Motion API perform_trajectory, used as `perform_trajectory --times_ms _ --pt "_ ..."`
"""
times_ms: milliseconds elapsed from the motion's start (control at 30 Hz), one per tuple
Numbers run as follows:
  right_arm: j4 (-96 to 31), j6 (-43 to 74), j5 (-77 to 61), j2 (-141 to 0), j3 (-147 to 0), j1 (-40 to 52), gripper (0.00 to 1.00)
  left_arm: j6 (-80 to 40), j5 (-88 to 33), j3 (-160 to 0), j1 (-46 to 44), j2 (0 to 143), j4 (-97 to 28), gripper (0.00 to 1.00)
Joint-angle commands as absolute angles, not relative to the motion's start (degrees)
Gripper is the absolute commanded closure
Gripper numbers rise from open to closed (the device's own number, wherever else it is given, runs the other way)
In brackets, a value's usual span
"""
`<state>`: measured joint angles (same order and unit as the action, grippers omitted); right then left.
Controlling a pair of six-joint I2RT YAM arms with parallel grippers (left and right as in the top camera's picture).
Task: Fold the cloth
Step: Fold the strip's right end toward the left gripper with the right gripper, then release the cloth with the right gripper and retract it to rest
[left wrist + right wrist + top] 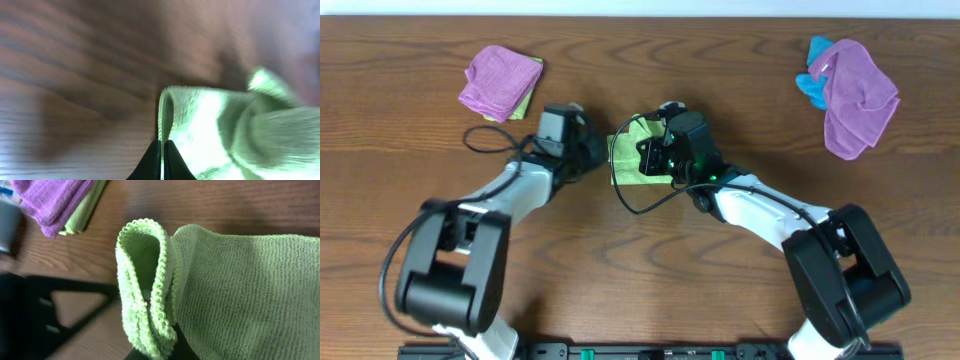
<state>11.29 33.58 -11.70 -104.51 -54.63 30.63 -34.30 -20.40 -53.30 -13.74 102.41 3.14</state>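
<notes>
at the middle of the table [740, 60], between the two arms: the cloth [630, 160], lime-green, part bunched, its near side flat on the wood.

left gripper [162, 156]: jaws closed to a hairline, nothing between the tips, which are just over the cloth's left edge. the edge shows just past the tips in a narrow loop, and that corner lies on the table.

right gripper [159, 353]: only a sliver of dark tip shows at the bottom of the wrist view. jaws look pinched shut on the hem, which runs down into them doubled over, stitched edge against stitched edge.

reading: only the right arm holds the cloth, most likely so the edge can be carried across and laid over the opposite side.

risk, judged: thin pinch on the left could slip if the arms pull apart.

clutter well clear: purple cloth [498, 78] far left on a green one; second purple cloth [860, 95] far right over a blue cloth [814, 72].
</notes>
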Motion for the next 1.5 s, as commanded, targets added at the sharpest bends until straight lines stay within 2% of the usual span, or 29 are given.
perform_trajectory --times_ms 0,167,333,400,533,933,1033,1067,1100,1233,1267,1467 --pt "11.0 31.1 -10.9 -105.0 -55.5 31.4 0.99 -32.1 -20.4 -54.3 -11.9 98.5 2.6 0.94" --pt "10.7 30.5 -10.5 -105.0 -55.5 31.8 0.97 -32.1 -20.4 -54.3 -10.4 95.1 2.0 0.94" --pt "10.4 30.6 -10.6 -105.1 -55.5 32.8 0.78 -31.2 -20.3 -54.3 -10.1 92.7 1.4 0.94" --pt "10.2 30.6 -10.9 -105.1 -55.5 33.4 0.67 -31.2 -20.1 -54.3 -10.1 92.4 1.1 0.95" --pt "9.7 30.6 -11.5 -105.1 -55.5 34.8 0.63 -31.2 -20.1 -54.3 -10.1 92.3 0.4 0.95" --pt "9.4 30.6 -11.6 -105.1 -55.5 38.3 0.41 -31.2 -20.1 -54.3 -10.1 92.3 0.0 0.94" --pt "9.6 30.6 -12.1 -105.1 -55.5 38.3 0.2 -31.2 -20.1 -54.3 -10.1 92.3 0.0 0.95" --pt "9.6 30.6 -12.3 -105.1 -55.5 38.0 0.07 -31.2 -20.1 -54.3 -10.1 92.2 0.0 0.93" --pt "9.5 30.6 -12.3 -104.9 -55.5 37.7 0.01 -31.2 -20.2 -54.3 -10.1 92.1 0.0 0.89" --pt "8.8 30.8 -13.9 -103.5 -55.5 35.6 0.01 -31.2 -20.2 -54.3 -9.7 91.3 -0.4 0.78" --pt "8.1 30.8 -14.0 -102.8 -55.5 34.9 0.01 -31.2 -20.2 -54.3 -9.4 90.9 -0.7 0.72" --pt "1.2 30.7 -13.6 -99.2 -55.5 30.3 0.01 -31.2 -20.2 -54.3 -7.5 89.3 -3.2 0.49"
